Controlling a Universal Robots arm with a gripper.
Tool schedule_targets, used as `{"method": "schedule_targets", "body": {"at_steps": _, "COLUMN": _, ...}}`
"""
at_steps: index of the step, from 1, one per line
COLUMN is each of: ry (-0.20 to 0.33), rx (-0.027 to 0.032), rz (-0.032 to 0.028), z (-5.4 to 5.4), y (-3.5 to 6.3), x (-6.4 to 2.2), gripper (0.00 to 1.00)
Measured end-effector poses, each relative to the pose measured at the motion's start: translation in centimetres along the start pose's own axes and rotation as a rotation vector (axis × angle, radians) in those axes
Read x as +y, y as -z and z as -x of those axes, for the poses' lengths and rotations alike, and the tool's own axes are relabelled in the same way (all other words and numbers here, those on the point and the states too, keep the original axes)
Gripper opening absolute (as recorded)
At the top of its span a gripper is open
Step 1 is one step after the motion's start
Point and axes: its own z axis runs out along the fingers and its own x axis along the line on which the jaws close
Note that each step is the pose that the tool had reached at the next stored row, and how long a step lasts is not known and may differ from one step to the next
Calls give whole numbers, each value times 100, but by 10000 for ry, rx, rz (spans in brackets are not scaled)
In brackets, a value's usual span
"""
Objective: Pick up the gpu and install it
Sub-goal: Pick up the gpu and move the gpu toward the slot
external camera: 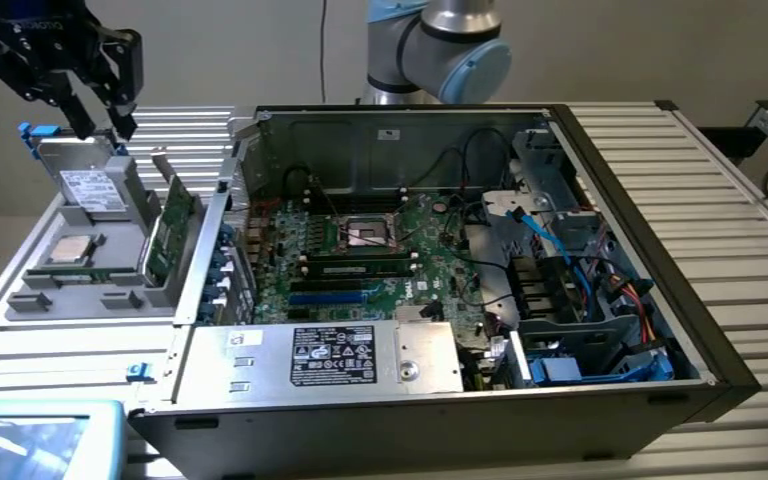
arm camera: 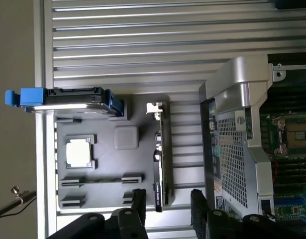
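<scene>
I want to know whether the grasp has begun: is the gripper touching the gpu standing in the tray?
Apart. In the exterior view the open gripper hangs above the gpu, with a plain gap down to the card's top edge.

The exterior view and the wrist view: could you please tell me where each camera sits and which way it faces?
Exterior view: off the arm, raised, looking down at the open computer case and the gray tray on the exterior view's left; the arm and gripper show.
Wrist view: on the wrist, looking down on the tray; the open gripper shows.
Shared: tray, gpu standing on edge, hard drive, case.
</scene>
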Motion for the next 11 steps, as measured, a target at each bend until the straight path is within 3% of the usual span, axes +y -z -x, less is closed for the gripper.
{"method": "schedule_targets", "body": {"at_steps": 3, "ry": 0, "rx": -14, "rz": 0, "z": -86, "y": -53, "x": -9, "gripper": 49}}
{"method": "schedule_targets", "body": {"at_steps": 8, "ry": 1, "rx": -29, "rz": 5, "z": -136, "y": -142, "x": -18, "gripper": 49}}
{"method": "schedule_targets", "body": {"at_steps": 11, "ry": -14, "rx": -26, "rz": 86, "z": -137, "y": -190, "x": -21, "gripper": 49}}
